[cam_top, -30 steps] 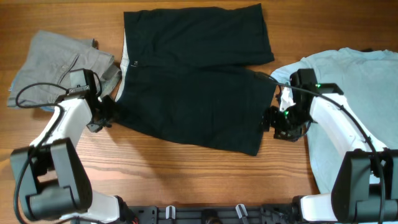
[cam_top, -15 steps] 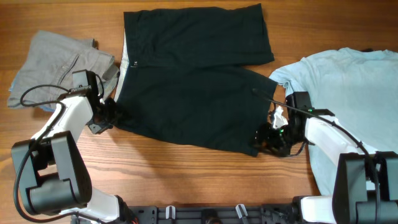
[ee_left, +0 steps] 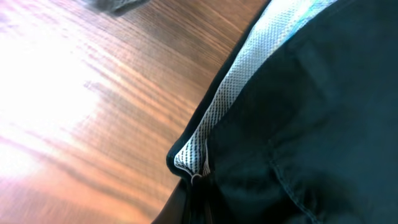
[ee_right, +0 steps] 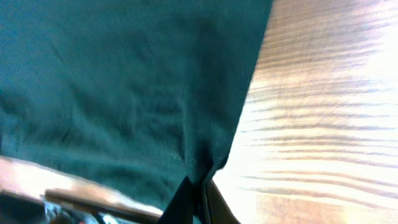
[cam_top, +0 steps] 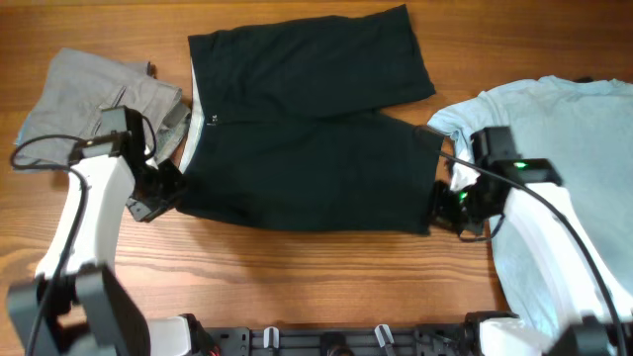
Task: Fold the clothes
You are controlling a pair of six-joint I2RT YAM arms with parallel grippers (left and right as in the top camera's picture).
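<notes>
Scene: one desk (cam_top: 297, 282), wood grain, two arms working the near edge of one garment.
Black shorts (cam_top: 307, 129): spread at mid-desk, front edge already lifted off the desk, waistband to the left, both legs running right. The far leg angles up and away; the near leg lies along the front. The front edge runs fairly straight between the two arms.
Left end effector (cam_top: 166, 187): clenched on the near waistband corner of the black shorts. The left wrist view shows the pale mesh lining (ee_left: 231, 102) turned outward, and the corner disappears into the pinch at the bottom of the frame.
Right end effector (cam_top: 441, 207): clamped on the near hem corner of the front leg. The right wrist view shows the dark cloth narrowing down into the fingers (ee_right: 186, 200), with bare wood just beside it.
Other clothes: grey shorts (cam_top: 89, 104) are bunched at far left, close to the waistband. A light blue T-shirt (cam_top: 559, 148) lies at right, partly beneath the right arm. Both look unfolded.
Step in hand: probably the first fold of the shorts, with both front corners gripped and the edge drawn out.
Next move: likely keep both corners up together and carry the front leg away, over onto the far leg, matching the edges before letting go.
Needs: even height and pace on both sides, and enough tension to stop the middle sagging.
Watch for: the lining flipping out, or a corner slipping.
</notes>
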